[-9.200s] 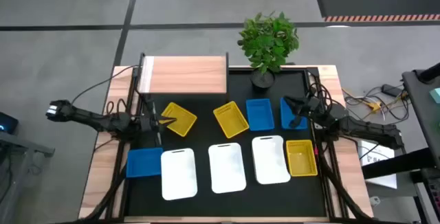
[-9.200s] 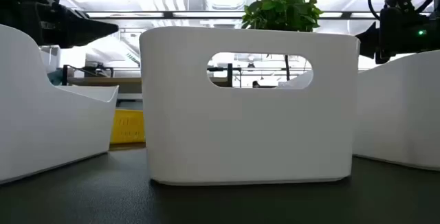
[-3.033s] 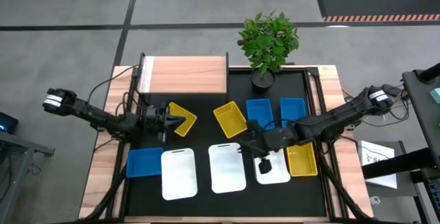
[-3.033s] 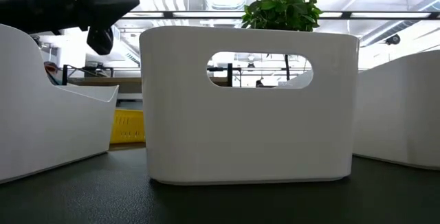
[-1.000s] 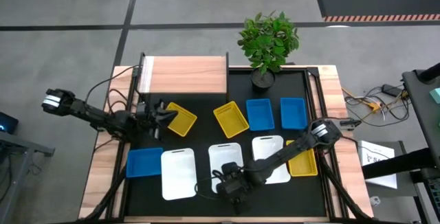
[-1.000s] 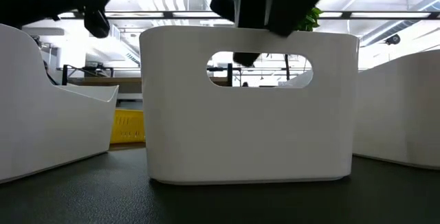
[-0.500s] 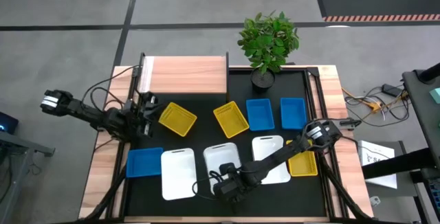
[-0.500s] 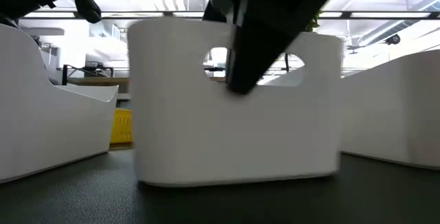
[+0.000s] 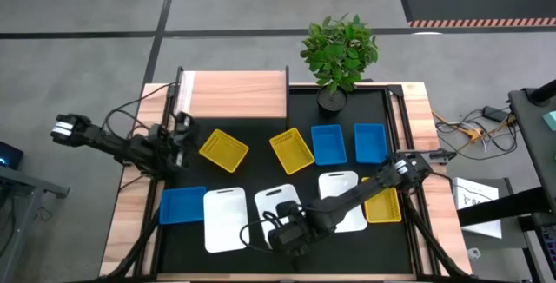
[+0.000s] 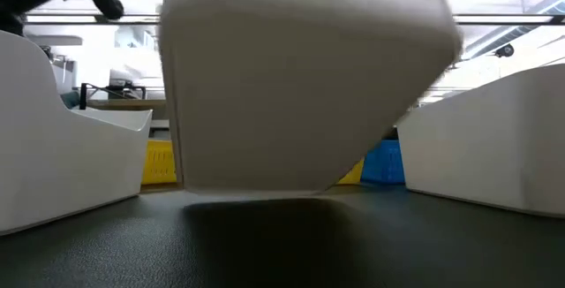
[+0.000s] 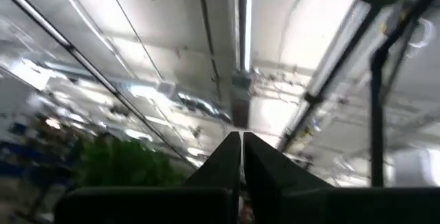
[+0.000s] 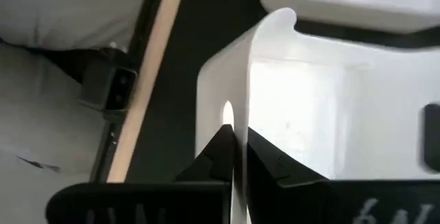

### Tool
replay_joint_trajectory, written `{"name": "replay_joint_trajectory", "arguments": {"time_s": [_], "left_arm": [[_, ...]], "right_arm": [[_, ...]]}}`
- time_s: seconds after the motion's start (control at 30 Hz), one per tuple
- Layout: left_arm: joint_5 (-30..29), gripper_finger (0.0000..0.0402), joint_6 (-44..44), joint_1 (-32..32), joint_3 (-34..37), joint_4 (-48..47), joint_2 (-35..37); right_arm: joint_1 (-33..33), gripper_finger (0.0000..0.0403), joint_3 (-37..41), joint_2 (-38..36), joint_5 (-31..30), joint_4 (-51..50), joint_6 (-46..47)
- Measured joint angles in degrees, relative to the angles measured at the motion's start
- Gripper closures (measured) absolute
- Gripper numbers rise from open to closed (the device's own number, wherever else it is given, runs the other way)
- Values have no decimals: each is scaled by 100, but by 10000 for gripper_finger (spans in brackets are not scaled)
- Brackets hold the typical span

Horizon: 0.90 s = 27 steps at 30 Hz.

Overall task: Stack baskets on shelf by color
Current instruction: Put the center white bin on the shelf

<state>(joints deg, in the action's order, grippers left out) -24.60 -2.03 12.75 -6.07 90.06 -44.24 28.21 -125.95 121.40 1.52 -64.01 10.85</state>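
Note:
Three white baskets sit in the near row: left (image 9: 226, 220), middle (image 9: 278, 200), right (image 9: 343, 200). Yellow baskets (image 9: 224, 150), (image 9: 292, 150), (image 9: 380, 200) and blue baskets (image 9: 328, 144), (image 9: 370, 142), (image 9: 182, 205) rest flat on the black table. The light-wood shelf (image 9: 234, 95) stands at the far left. My right gripper (image 9: 285, 228) is shut on the middle white basket (image 10: 300, 85) at its near end. My left gripper (image 9: 178, 131) hovers near the shelf's near left corner, shut (image 11: 240, 138), pointing up, touching nothing. My right gripper pinches the near end wall (image 12: 237, 93) of the middle white basket, one finger (image 12: 268, 159) inside and one finger (image 12: 213, 159) outside. The fingers come from the near side, over the rim. The basket's near end (image 10: 265, 182) is raised off the table and tilted; its far end is hidden.
A potted plant (image 9: 337, 53) stands at the far edge beside the shelf. Cables (image 9: 148, 131) trail by the left arm. Wooden table edges (image 9: 130, 222) border the black surface. The other white baskets (image 10: 62, 164), (image 10: 494, 147) flank the lifted one closely.
My right gripper has closed on the middle white basket's near wall and raised it; the basket has shifted slightly toward the table's left and its near end has lifted and tilted. My left gripper has drawn back from the left yellow basket toward the table's left edge and tipped upward.

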Motion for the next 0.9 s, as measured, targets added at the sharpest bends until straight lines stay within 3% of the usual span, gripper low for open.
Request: {"name": "replay_joint_trajectory", "arguments": {"time_s": [0.17,0.3,0.67,0.9], "left_arm": [[23,400,-329,0,-215,-3,430],[24,400,-334,0,-53,-16,684],[26,400,-339,0,228,-57,1274],[31,400,-342,0,333,-54,1596]], "right_arm": [[-11,394,-912,-11,-216,-392,-438],[-48,394,-823,-358,-593,-270,-636],[-589,394,-839,-750,-3093,-297,-1978],[-1635,394,-839,-723,-3274,89,-2731]]}}
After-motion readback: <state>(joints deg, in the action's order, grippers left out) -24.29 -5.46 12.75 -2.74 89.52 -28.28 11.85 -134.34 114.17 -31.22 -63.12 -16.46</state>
